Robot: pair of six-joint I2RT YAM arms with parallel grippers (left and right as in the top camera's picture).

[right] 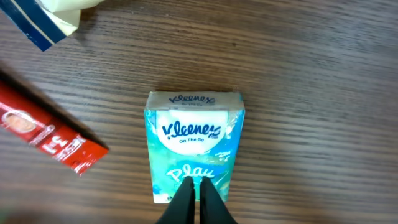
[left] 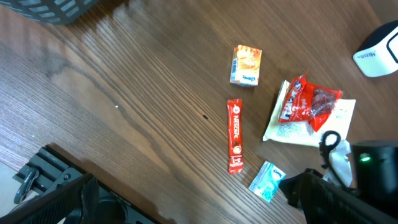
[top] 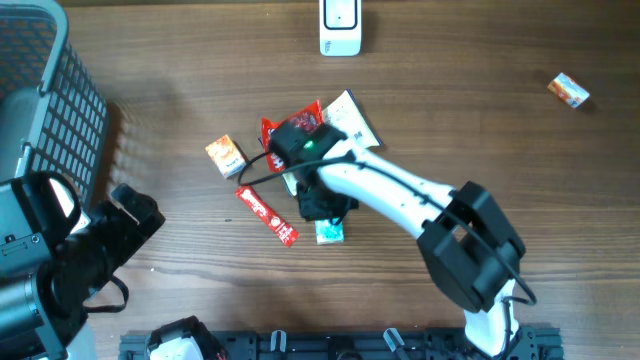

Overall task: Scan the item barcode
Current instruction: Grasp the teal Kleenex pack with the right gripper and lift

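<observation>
The item is a teal Kleenex tissue pack (right: 194,143) lying flat on the wooden table, also seen in the overhead view (top: 330,233) and the left wrist view (left: 267,180). No barcode shows on its upper face. My right gripper (right: 194,188) is shut, its black fingertips pressed together just above the pack. From above, the right gripper (top: 322,205) covers only the far end of the pack. A white scanner (top: 340,25) stands at the table's far edge. My left gripper (top: 135,212) hangs open at the lower left, holding nothing.
A red Nescafe stick (top: 267,214) lies just left of the pack. Behind it are a red snack packet (top: 290,125) on a cream sachet (top: 355,115) and a small orange box (top: 226,155). A grey basket (top: 50,100) stands far left. Another small box (top: 568,90) lies far right.
</observation>
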